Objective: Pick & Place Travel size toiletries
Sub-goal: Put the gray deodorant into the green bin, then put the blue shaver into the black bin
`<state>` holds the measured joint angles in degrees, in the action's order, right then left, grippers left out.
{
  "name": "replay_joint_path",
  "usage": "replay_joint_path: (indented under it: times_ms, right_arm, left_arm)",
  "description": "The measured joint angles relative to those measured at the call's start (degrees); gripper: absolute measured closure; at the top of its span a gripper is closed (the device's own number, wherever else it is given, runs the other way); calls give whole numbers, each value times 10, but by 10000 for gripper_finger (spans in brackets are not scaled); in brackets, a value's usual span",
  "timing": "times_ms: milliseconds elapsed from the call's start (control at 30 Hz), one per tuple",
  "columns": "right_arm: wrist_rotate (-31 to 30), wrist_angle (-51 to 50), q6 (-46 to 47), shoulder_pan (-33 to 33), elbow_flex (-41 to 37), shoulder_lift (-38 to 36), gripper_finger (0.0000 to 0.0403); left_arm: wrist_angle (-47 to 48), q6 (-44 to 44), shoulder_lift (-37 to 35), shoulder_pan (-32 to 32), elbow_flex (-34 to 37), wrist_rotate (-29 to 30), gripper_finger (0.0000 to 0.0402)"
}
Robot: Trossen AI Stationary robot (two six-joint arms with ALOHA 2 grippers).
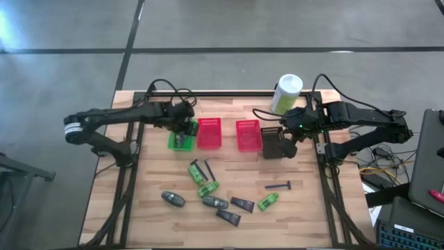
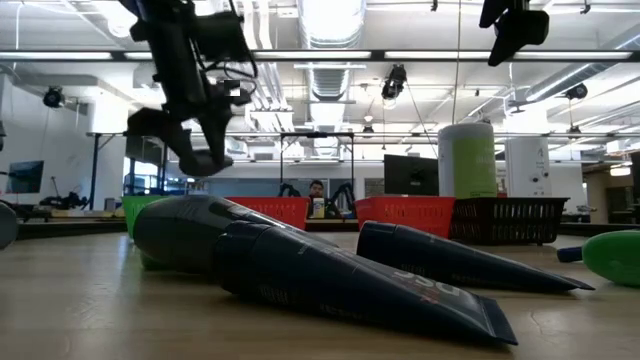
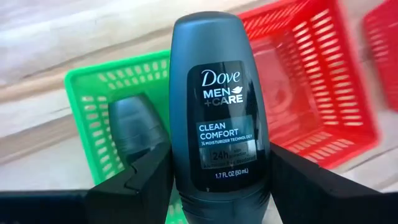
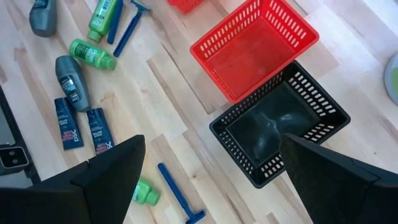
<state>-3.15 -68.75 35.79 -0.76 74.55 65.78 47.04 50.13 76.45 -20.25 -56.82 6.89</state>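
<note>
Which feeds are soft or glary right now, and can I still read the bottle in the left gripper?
Left wrist view: grey bottle is sharp, its label readable, while the green basket and red basket behind it are blurred. Low view: the near dark tubes loom large and soft, and ceiling lights glare. Right wrist view: crisp on the black basket.

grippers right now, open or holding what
Left gripper: shut on a grey Dove deodorant bottle, above the green basket.
Right gripper: open, empty.
</note>
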Motion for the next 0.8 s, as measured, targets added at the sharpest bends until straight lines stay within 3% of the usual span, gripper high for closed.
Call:
replay_joint_path:
  times_ms: [500,800]
  right_arm:
    - [-16,0,-2,0,0,0,35]
    - [-16,0,-4,0,0,0,35]
  left_arm:
    - [-9,18,45,-1,33,-8,170]
    - [-26,13,25,0,33,-3,133]
